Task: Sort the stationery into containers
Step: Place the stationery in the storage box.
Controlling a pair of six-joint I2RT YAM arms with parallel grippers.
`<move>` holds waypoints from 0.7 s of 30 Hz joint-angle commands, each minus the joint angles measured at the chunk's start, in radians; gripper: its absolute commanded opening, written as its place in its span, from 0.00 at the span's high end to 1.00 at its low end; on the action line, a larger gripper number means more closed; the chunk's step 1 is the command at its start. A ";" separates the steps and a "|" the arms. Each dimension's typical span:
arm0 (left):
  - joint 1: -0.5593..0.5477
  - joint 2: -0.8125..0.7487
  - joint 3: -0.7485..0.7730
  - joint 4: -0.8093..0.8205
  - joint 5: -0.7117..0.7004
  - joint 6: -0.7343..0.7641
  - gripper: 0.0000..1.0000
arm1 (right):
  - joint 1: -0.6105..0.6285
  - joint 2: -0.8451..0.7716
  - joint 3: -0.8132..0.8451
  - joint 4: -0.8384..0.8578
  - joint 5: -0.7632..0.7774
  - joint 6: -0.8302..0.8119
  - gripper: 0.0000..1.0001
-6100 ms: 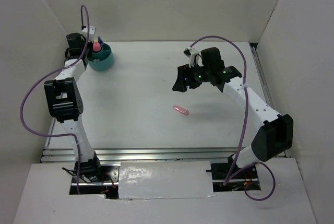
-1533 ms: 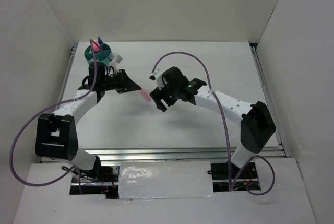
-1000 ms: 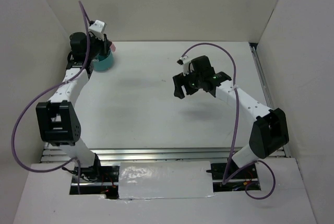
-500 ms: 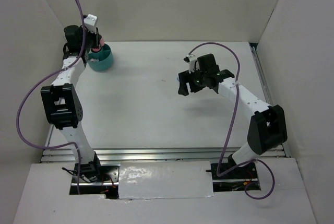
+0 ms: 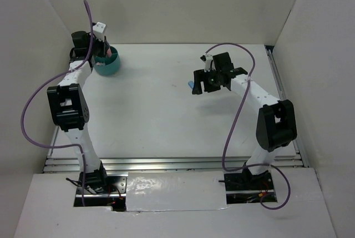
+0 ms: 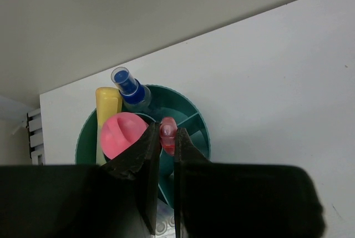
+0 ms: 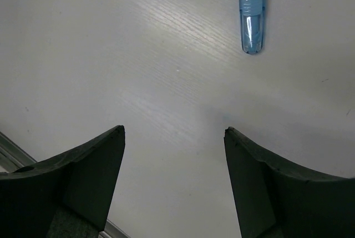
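The round teal tub (image 5: 108,65) stands at the far left corner of the table. In the left wrist view the tub (image 6: 195,127) shows inner dividers and holds a yellow highlighter (image 6: 107,103), a blue-capped bottle (image 6: 128,84) and a round pink piece (image 6: 123,135). My left gripper (image 6: 167,133) is shut on a thin pink pen (image 6: 168,136) right above the tub; it also shows in the top view (image 5: 104,51). My right gripper (image 7: 175,130) is open and empty above the table, with a small blue piece (image 7: 251,9) lying beyond its fingertips. In the top view the right gripper (image 5: 202,84) is just right of the blue piece (image 5: 192,85).
White walls close in the table at the back and on both sides. A metal rail (image 5: 277,80) runs along the right edge. Purple cables loop off both arms.
The pink pen that lay mid-table is now in my left gripper, which has carried it back over the tub. My right gripper has pulled back to the right, near the blue piece.
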 commanded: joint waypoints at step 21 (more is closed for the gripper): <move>0.010 -0.082 -0.024 0.032 0.072 -0.041 0.42 | 0.036 0.363 0.314 -0.009 0.224 0.019 0.25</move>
